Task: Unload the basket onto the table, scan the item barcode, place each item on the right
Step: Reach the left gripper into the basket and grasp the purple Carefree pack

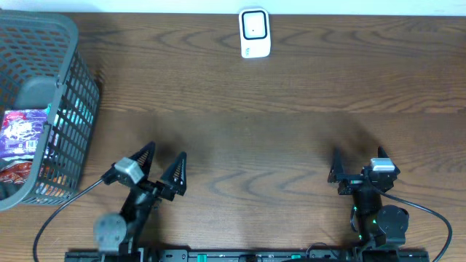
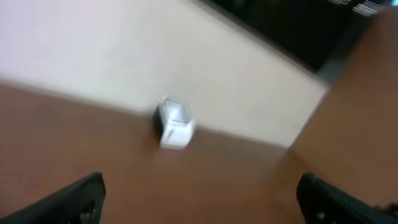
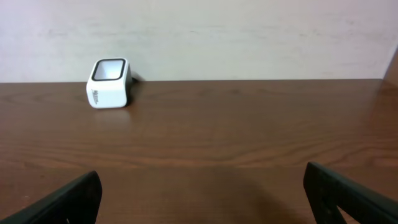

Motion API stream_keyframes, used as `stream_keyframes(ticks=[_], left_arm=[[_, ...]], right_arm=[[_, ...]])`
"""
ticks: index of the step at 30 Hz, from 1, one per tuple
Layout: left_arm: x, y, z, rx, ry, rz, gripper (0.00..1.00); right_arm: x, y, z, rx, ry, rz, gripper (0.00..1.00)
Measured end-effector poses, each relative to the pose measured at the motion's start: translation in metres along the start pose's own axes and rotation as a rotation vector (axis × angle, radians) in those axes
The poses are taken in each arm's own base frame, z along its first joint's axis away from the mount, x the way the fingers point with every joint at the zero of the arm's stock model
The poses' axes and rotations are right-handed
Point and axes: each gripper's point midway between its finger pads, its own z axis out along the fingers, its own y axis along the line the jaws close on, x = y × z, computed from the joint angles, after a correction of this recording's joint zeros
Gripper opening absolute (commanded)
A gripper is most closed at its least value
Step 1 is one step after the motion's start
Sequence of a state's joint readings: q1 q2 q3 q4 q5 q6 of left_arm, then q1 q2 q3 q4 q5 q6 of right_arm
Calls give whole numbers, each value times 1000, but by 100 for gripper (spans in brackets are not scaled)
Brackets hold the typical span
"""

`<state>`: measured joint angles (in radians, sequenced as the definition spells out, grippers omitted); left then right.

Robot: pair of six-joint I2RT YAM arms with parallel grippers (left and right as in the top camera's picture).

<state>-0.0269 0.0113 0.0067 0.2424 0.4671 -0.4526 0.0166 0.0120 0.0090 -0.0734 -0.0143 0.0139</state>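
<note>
The snack packet (image 1: 20, 135) lay in the grey basket (image 1: 76, 102) at left, well apart from the white barcode scanner (image 1: 255, 33) at the far edge; the left gripper (image 1: 165, 153) and right gripper (image 1: 358, 156) stood wide and empty, seemingly since picking had not begun.

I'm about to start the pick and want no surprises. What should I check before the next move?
1. Left gripper open and empty: ok.
2. Right gripper open and empty: ok.
3. Scanner standing at the far edge of the table, nothing in front of it: ok.
4. Packet visible in the basket, on the left arm's side: ok.
5. Packet's barcode located: cannot tell.
6. Item in hand for scanning: not ok, none picked yet.
</note>
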Motion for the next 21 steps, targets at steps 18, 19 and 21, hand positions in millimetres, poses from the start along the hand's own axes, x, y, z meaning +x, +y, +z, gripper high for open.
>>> stream_keyframes(ticks=[18, 19, 21], left_arm=[[-205, -55, -9, -149, -457, 322, 98], [-219, -55, -5, -179, -469, 335, 98], [-249, -49, 8, -264, -484, 363, 98]], right_arm=[[0, 0, 0, 0, 0, 0, 99], [0, 0, 0, 0, 0, 0, 99], [0, 0, 0, 0, 0, 0, 99]])
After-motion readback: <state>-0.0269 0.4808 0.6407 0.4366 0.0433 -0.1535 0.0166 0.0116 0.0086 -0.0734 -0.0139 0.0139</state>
